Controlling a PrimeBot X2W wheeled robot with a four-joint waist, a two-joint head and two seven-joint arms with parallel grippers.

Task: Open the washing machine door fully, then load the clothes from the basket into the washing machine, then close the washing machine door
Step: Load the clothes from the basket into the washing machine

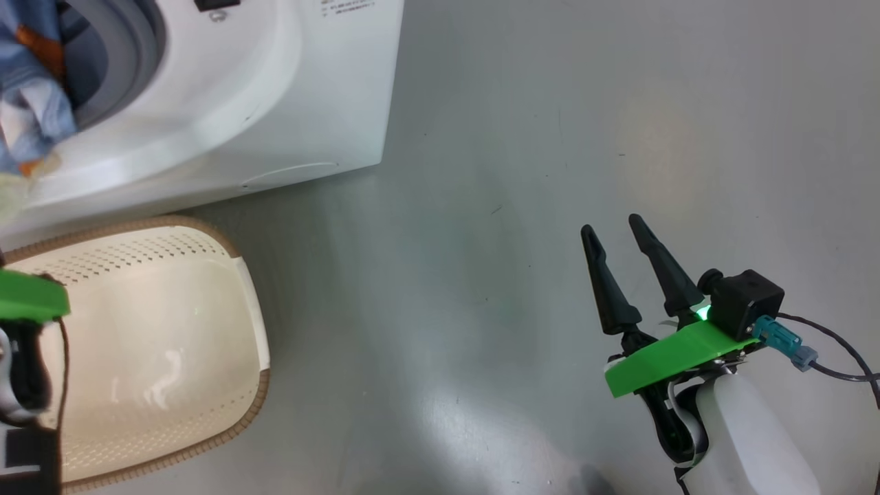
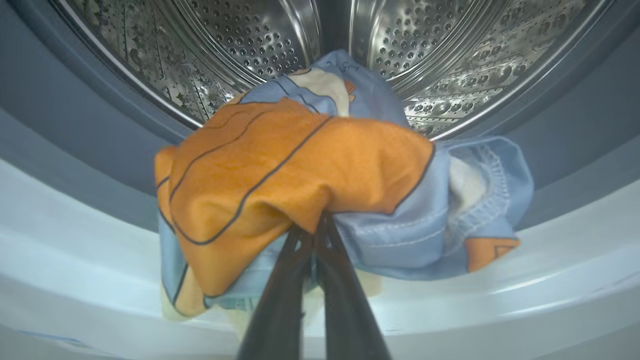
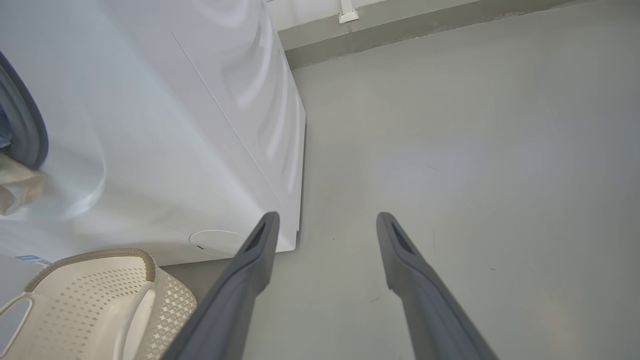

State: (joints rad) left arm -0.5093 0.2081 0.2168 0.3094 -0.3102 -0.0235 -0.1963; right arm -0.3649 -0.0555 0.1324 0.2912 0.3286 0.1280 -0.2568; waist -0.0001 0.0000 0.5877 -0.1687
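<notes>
Left wrist view: left end effector clamped shut on clothes, which sag over the washer's lip at the drum mouth; released here, they could slide out or get trapped at closing; right end effector spread open above the floor; basket looks emptied.

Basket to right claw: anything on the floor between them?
Nothing. In the head view, bare grey floor runs from the basket across to the open right claw.

Glossy grey floor meets a pale wall.
</notes>
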